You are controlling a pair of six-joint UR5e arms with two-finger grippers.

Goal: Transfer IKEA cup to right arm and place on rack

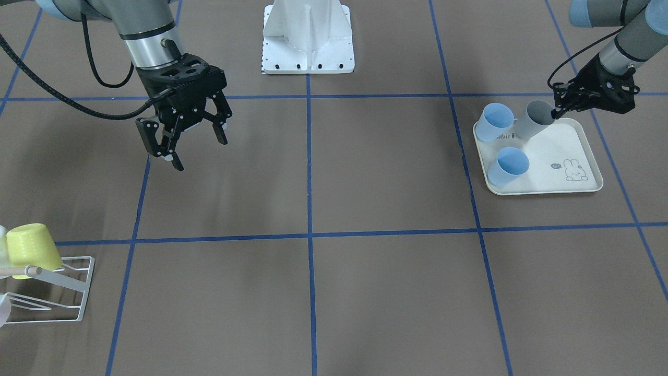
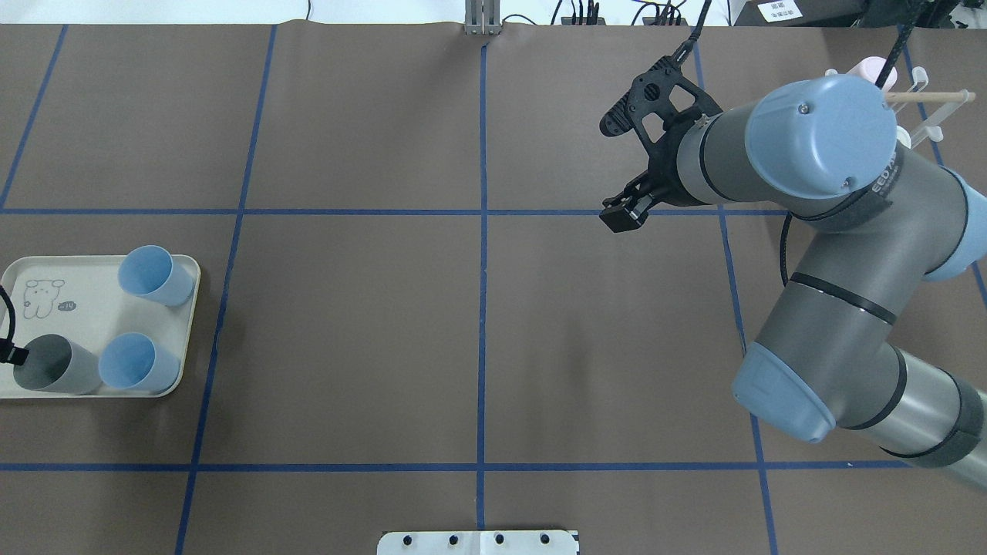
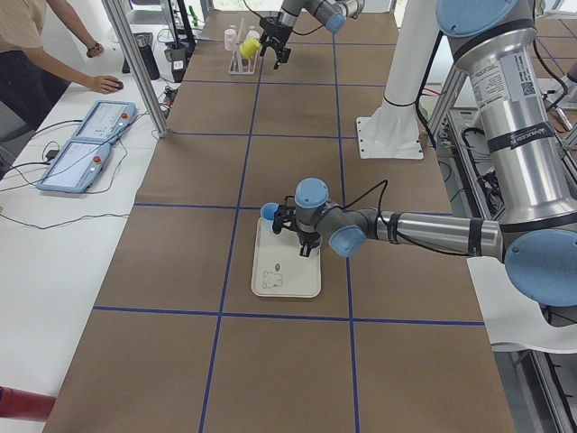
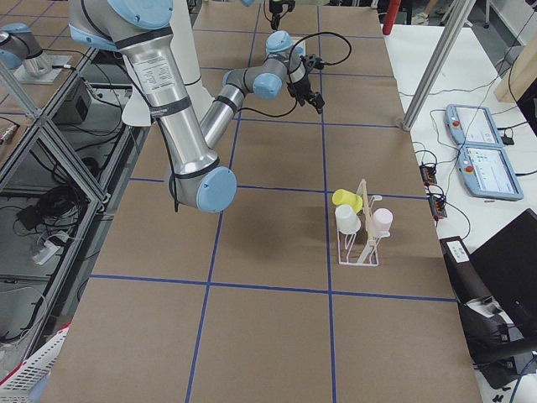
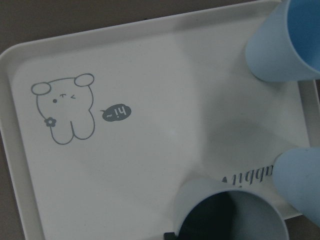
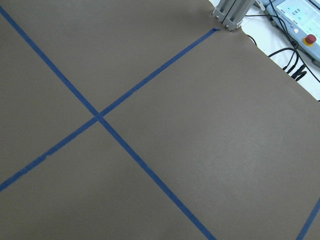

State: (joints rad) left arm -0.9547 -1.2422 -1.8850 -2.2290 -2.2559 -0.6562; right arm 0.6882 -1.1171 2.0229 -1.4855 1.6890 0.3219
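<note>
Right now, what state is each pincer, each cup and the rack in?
Right pincer, open, empty, in the air.
Left pincer, at the grey cup's rim, one finger inside; grip unclear.
Grey cup, upright on tray.
Blue cups, upright on tray.
Rack, holds yellow cup, white cup, pink cup, inverted.

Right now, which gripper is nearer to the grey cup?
Left. The left gripper is at the rim of the grey cup; the right gripper hangs open far across the table.
</note>
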